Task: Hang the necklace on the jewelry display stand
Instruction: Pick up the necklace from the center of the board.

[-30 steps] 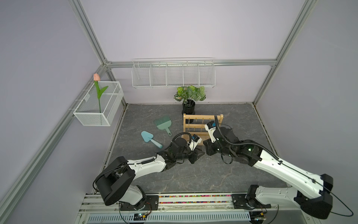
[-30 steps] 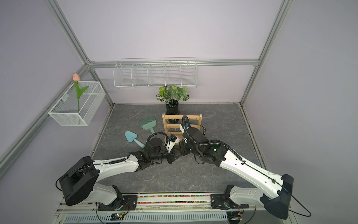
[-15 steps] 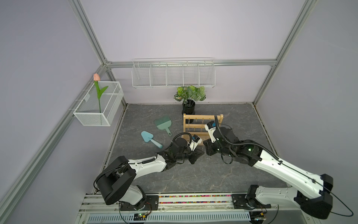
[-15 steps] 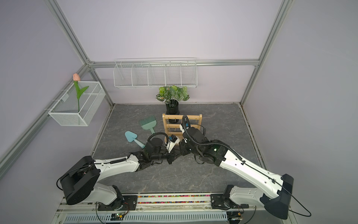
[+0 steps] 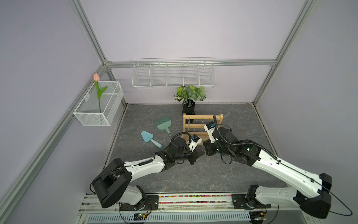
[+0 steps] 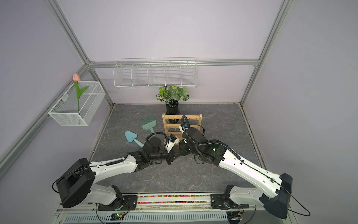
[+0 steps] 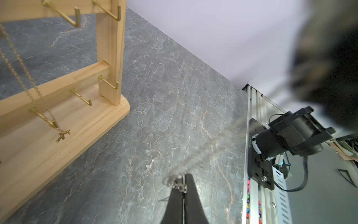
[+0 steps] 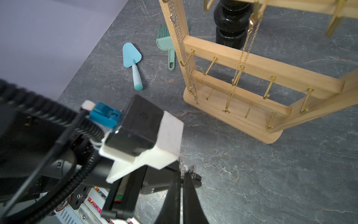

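The necklace [image 7: 203,153] is a thin silver chain stretched between my two grippers, well above the grey floor in front of the jewelry display stand [image 5: 202,117]. My left gripper [image 7: 183,177] is shut on one end of it, with a few links bunched at the tips. The right gripper [image 8: 182,173] is shut on the chain's other end [image 8: 192,171]. In both top views the grippers meet tip to tip, left gripper [image 5: 195,155] and right gripper [image 5: 206,153], near the stand's base [image 6: 175,135]. The chain is too fine to show there.
A gold necklace with a pendant [image 8: 240,64] and a silver chain [image 8: 182,48] hang on the stand's hooks. A green brush [image 5: 163,124] and a blue trowel [image 5: 148,136] lie to its left, and a potted plant [image 5: 188,104] stands behind it. White wire baskets [image 5: 173,74] hang on the walls.
The left gripper's jaws have closed on the chain. Neither arm has visibly shifted.
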You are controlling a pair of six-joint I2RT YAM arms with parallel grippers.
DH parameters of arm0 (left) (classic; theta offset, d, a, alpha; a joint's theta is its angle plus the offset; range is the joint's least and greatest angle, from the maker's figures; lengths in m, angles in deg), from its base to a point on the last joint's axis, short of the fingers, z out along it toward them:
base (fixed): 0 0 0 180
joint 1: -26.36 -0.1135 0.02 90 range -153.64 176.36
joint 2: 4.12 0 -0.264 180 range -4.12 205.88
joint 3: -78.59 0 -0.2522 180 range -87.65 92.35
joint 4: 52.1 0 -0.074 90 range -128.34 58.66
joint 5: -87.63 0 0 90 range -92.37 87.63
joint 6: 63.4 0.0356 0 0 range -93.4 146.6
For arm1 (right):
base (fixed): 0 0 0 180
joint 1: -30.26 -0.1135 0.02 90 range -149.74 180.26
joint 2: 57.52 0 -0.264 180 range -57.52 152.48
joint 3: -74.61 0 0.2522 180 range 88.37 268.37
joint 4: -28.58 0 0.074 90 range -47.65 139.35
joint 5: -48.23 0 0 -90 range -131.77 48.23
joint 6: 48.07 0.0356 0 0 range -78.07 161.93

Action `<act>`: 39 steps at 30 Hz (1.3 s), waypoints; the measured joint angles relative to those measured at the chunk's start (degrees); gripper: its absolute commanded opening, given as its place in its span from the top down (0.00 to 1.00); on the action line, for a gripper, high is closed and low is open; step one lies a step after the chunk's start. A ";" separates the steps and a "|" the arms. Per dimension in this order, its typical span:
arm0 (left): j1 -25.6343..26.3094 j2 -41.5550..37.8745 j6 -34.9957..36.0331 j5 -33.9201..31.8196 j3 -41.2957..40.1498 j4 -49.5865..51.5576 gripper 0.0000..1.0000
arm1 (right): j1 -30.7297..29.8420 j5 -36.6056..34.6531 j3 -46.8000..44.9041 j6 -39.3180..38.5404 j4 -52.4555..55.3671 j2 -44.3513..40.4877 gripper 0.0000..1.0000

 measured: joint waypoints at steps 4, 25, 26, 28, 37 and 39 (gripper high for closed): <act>1.81 -3.37 -2.05 2.67 0.02 -0.13 1.00 | 1.88 2.34 0.00 0.22 0.07 1.29 0.76; 2.16 -7.37 -16.65 6.34 2.08 -7.41 1.00 | 10.97 13.51 -0.48 -0.07 6.93 -8.11 0.55; 2.14 -7.39 -16.74 6.29 2.36 -7.30 1.00 | 11.10 14.05 -0.90 -0.15 6.75 -8.57 0.55; 2.16 -7.61 -16.76 6.01 3.02 -6.54 1.00 | 11.21 15.34 -2.14 -0.33 6.23 -9.25 0.55; 2.14 -10.84 -16.28 4.94 6.93 -1.38 1.00 | 11.21 20.90 -9.94 -1.55 0.35 -12.00 0.56; 2.14 -11.02 -16.09 4.98 7.76 -0.57 1.00 | 11.21 22.05 -11.43 -1.88 -1.64 -13.03 0.56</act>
